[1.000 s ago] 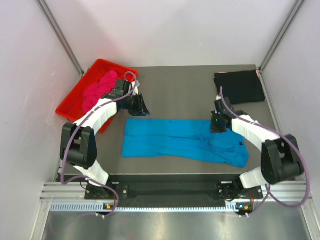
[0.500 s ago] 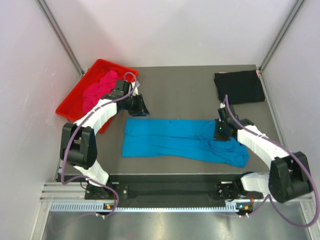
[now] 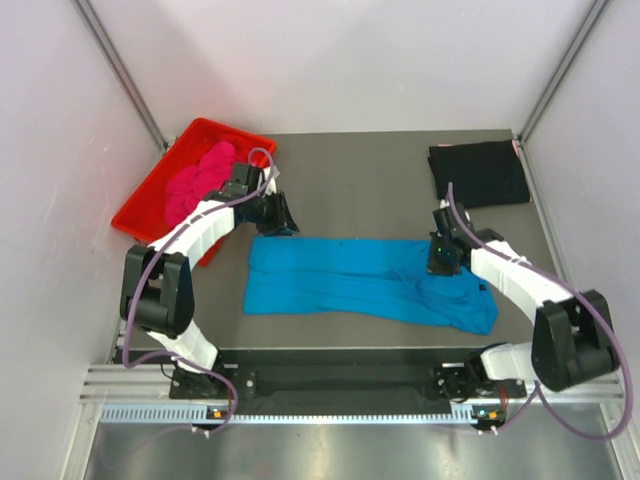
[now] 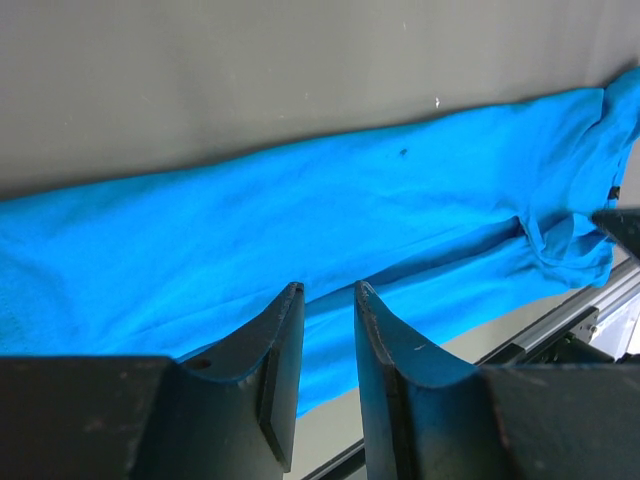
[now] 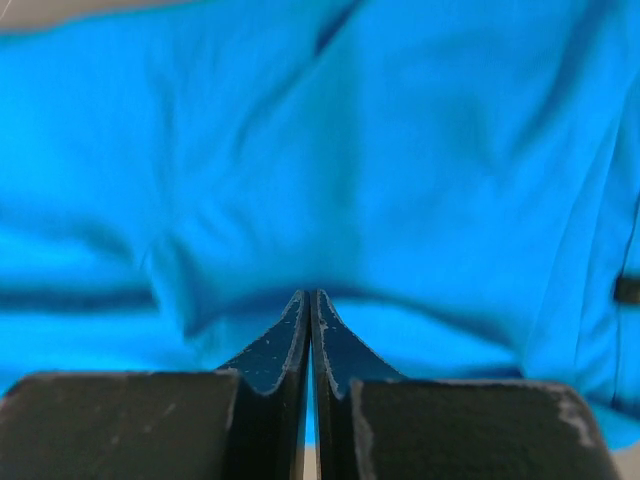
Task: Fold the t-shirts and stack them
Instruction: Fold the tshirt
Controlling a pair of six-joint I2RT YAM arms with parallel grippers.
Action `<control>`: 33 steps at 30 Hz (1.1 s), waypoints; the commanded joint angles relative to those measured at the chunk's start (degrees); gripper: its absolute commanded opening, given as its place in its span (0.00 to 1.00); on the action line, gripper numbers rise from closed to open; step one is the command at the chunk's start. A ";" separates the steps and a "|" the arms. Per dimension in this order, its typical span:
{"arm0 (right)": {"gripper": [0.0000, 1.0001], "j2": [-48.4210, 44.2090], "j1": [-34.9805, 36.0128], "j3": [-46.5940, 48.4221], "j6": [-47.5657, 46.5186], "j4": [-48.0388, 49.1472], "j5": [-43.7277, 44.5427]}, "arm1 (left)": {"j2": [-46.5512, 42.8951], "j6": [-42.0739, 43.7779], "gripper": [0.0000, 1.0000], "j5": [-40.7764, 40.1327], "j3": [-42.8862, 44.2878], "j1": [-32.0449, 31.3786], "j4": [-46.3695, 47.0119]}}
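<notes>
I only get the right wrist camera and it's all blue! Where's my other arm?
Observer: Your left gripper hovers by the far left corner of the blue shirt, fingers apart and holding nothing.
Operator: Are there any more shirts out there?
Observer: Yes, a black shirt lies in a neat, folded-looking rectangle at the far right corner of the table.
</notes>
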 commanded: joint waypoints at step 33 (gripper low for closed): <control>0.00 -4.10 1.86 -10.41 6.19 2.99 -2.11 | 1.52 -0.50 0.32 2.12 -0.70 -0.16 4.48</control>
